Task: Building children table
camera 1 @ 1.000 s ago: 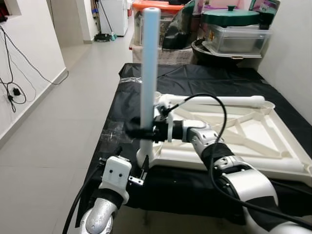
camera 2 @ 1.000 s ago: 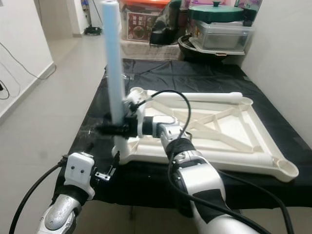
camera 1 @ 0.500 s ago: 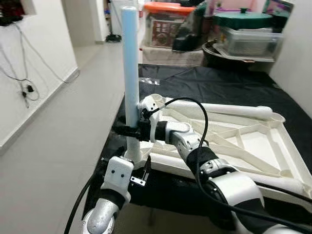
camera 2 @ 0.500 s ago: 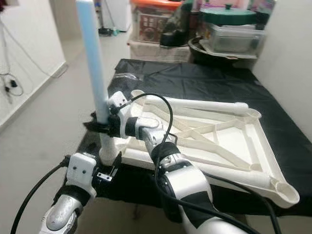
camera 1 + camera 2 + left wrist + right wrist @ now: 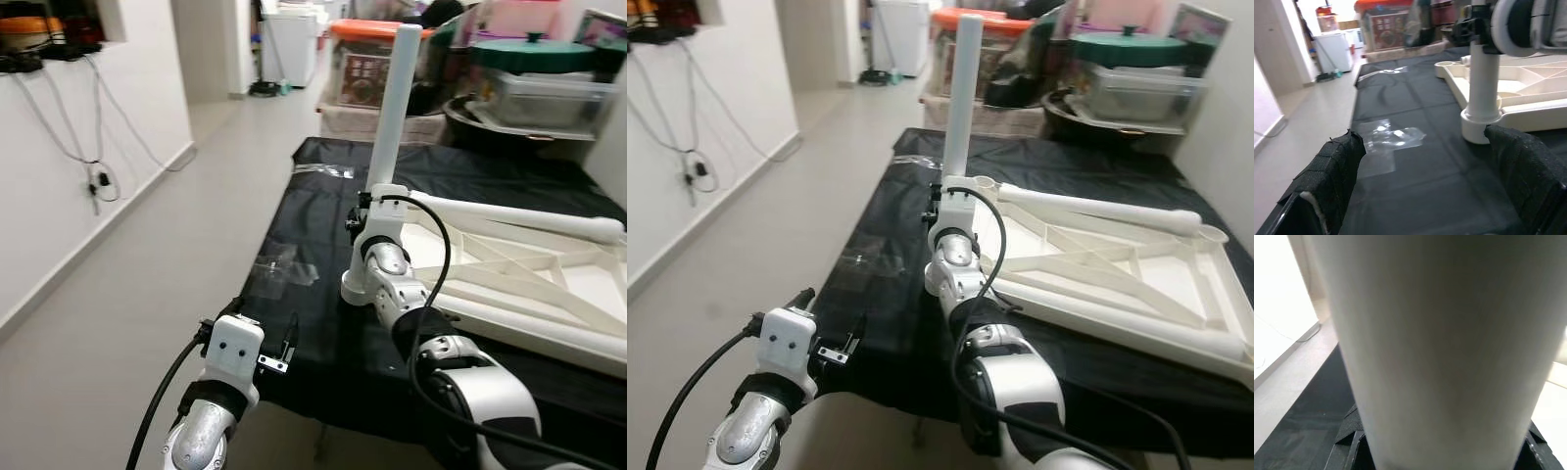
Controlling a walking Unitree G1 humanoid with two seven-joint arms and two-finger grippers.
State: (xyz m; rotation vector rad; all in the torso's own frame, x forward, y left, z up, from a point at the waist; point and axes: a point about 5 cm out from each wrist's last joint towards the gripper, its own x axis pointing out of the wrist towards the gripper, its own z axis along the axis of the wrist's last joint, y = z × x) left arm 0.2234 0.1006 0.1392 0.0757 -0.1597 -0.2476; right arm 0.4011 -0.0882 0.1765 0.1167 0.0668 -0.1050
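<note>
Standing upright in the near corner socket of the upturned tabletop point(image 5: 509, 284), the white leg point(image 5: 393, 113) rises tall in the left eye view. The right hand point(image 5: 361, 217) sits against it low down, just above the socket, presumably to keep it plumb while it seats. The tabletop lies ribbed side up on the black-covered surface point(image 5: 323, 225), which puts its sockets where a leg can drop in from above. A second leg point(image 5: 519, 213) lies flat along the tabletop's far edge, probably waiting its turn. The left hand point(image 5: 263, 345) hangs low at the surface's near edge, holding nothing.

From the right eye view, the leg reads as a plain, smooth, pale tube, slightly tilted, its foot in the round collar.

Through the left wrist view, the left hand's two padded black fingers point(image 5: 1327, 176) are spread wide on empty air, aimed at the collar point(image 5: 1480, 125), well short of it; a scrap of clear plastic point(image 5: 1388, 136) lies on the cloth.

At the right wrist, the tube crowds the lens, with black finger edges showing on either side at its base, so the grip looks closed on it.
</note>
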